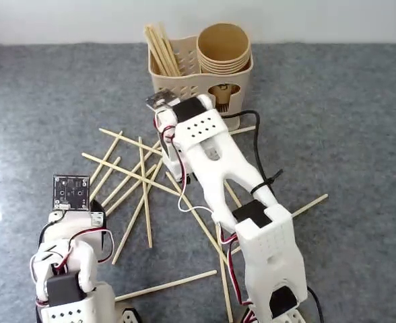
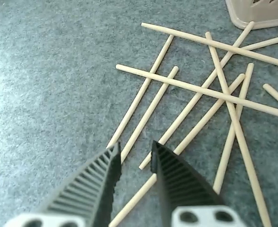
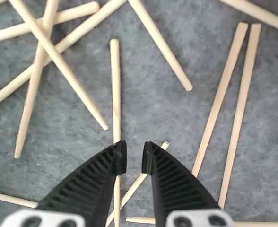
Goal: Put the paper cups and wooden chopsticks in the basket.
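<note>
The right arm (image 1: 218, 158) and left arm (image 1: 70, 269) are white plastic with black motor blocks. The left gripper (image 2: 134, 150) has two black pointed fingers (image 2: 96, 182) with ridged inner faces; behind the fingers, pale grey mounts with round holes. The right gripper (image 3: 134, 153) looks alike. Red, white and black cables (image 1: 257, 151) trail further back.

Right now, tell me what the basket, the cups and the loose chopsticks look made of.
Basket: probably moulded plastic, matte beige, with slotted walls. Paper cups: likely paper, plain tan, thin rolled rims, nested. Chopsticks: bare pale wood by the look, dull, no sheen.
</note>
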{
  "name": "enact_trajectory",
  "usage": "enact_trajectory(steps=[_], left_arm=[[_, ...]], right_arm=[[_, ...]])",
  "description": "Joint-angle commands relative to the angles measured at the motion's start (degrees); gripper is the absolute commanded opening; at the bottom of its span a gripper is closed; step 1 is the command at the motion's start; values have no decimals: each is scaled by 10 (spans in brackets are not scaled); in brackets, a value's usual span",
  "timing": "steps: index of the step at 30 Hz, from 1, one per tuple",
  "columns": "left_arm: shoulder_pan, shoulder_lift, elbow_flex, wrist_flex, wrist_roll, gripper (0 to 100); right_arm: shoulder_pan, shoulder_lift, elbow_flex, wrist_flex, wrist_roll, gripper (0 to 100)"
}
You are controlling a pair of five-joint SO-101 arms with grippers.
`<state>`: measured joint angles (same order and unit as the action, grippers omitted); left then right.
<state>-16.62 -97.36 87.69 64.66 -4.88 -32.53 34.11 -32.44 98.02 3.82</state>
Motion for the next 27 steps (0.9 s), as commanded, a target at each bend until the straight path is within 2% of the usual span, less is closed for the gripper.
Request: enact_trajectory(steps=[1,4,10,14,20,24,27], left_arm=[[-4,-5,-35,0,6,99],[-4,-5,-36,0,7,99],[-47,-5,-47,0,20,129],[-48,-5,-47,0,31,181],[-47,-5,-46,0,31,186],[-47,-5,-45,0,31,187],[-47,-5,-45,0,31,187]], right_arm=[[-7,-22,-23,0,7,59],[-7,-24,-18,1,10,10],[-11,-84,91,-11,10,22],[-9,-172,207,-67,25,21],[10,-283,401,-200,-2,27],[41,-288,469,-262,-17,36],[51,-274,477,-264,-30,102]])
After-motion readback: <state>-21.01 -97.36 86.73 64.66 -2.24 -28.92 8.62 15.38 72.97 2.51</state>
